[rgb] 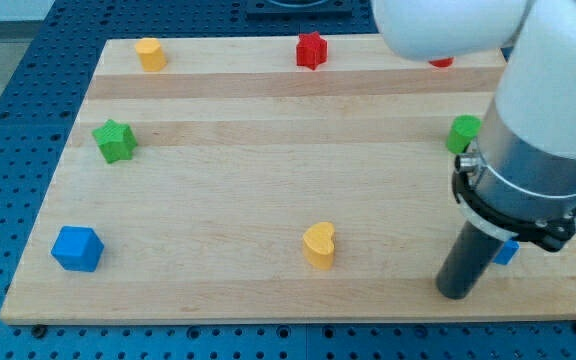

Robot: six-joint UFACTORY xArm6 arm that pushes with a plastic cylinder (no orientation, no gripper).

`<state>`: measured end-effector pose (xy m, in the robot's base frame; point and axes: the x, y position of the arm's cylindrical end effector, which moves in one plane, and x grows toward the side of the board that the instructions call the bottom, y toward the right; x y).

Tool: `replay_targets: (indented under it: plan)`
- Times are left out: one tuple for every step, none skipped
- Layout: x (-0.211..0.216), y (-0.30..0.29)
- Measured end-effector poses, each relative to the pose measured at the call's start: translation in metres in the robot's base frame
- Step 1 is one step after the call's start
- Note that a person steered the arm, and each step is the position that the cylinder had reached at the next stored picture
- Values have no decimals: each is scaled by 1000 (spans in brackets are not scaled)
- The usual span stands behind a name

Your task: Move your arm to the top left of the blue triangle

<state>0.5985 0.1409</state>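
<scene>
A small blue block (509,251), the likely blue triangle, shows only as a sliver near the board's bottom right; the rod hides most of it, so I cannot make out its shape. My tip (456,293) rests on the board just to the left of and slightly below that sliver, close to it or touching it. The arm's white and grey body covers the board's right side above it.
On the wooden board (218,290) lie a blue cube (76,248), a yellow heart (319,245), a green star (115,140), a yellow block (149,53), a red star (311,50), a half-hidden green block (461,132) and a red sliver (440,63).
</scene>
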Motion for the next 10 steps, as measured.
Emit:
replay_targets:
  plan:
    - [-6, -3]
    - [-6, -3]
    - [-10, -4]
    - [-26, -4]
    - [-34, -14]
    - [-47, -21]
    - [-69, -22]
    - [-78, -13]
    - [-78, 11]
    - [-77, 26]
